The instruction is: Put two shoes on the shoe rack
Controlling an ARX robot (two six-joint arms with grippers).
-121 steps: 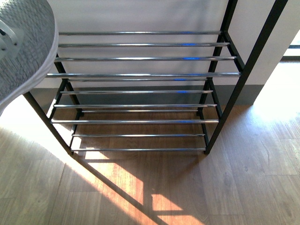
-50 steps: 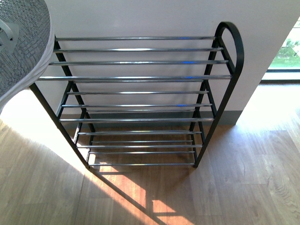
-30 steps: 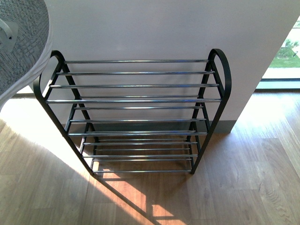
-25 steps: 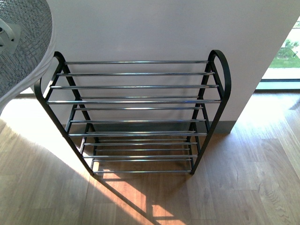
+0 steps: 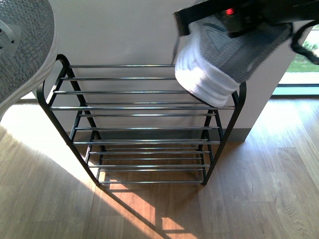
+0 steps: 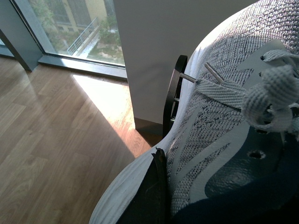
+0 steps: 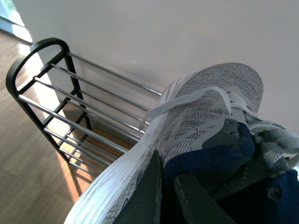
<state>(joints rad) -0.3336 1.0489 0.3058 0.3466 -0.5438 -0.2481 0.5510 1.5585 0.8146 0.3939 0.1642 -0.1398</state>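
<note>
The shoe rack [image 5: 139, 107], black side frames and chrome bars, stands against the white wall. One grey sneaker [image 5: 25, 50] fills the front view's upper left corner, above the rack's left end. My left gripper [image 6: 161, 186] is shut on this grey sneaker [image 6: 219, 135], one dark finger [image 6: 149, 200] outside its wall. A second grey sneaker [image 5: 219, 64] hangs over the rack's right end, white heel near the top tier. My right gripper [image 7: 167, 168] is shut on this sneaker [image 7: 196, 116], clamping its navy collar; its black body [image 5: 224, 12] shows at the top.
Wooden floor [image 5: 259, 189] lies in front of the rack, with a sunlit patch [image 5: 134, 199] under it. A grey skirting board runs along the wall. Floor-length windows [image 5: 299, 64] stand to the right and also beyond the rack's left side frame [image 6: 170, 102].
The right gripper with its grey sneaker has come into the front view, over the rack's right end. Before that the rack drew back in the picture. The left sneaker has barely shifted.
</note>
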